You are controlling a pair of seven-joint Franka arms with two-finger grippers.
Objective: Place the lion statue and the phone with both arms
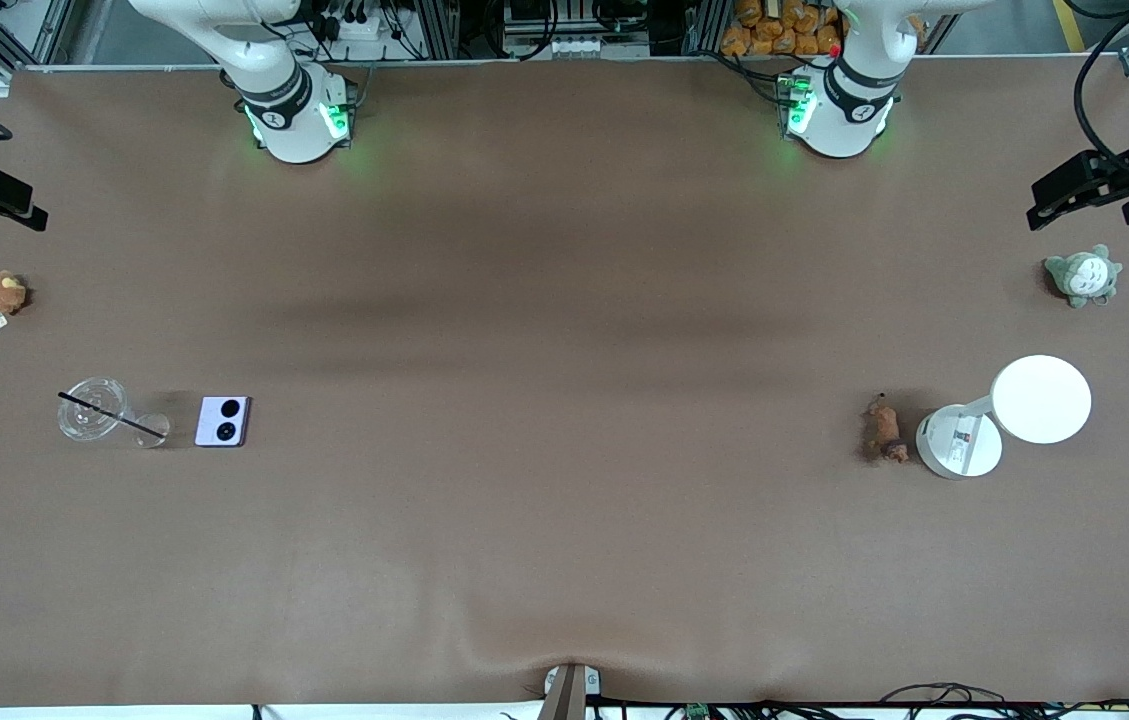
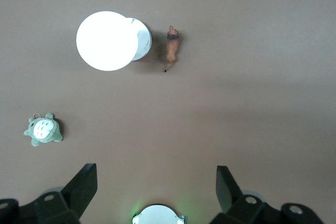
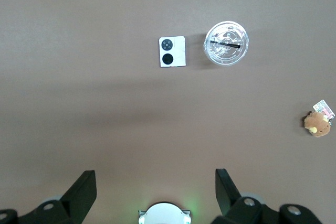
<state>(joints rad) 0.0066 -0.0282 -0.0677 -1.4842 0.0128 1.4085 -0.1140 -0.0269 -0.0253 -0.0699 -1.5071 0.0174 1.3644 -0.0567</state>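
I see the middle of the bench [image 1: 564,450] bare; all items sit toward its two ends. One phone [image 1: 223,421] lies flat beside one clear cup [image 1: 94,408] at the right arm's end; one lion statue [image 1: 884,430] lies beside one white lamp [image 1: 1009,415] at the left arm's end. Two plush toys: brown [image 1: 1,293], grey-green [image 1: 1082,276]. The left gripper [image 2: 156,182] and right gripper [image 3: 155,182] hang high over bare bench, jaws spread, holding nothing.

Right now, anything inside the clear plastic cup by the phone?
A thin black straw stands in the clear plastic cup. Through its clear lid, no other visible contents; a shallow clear liquid can't be ruled out.
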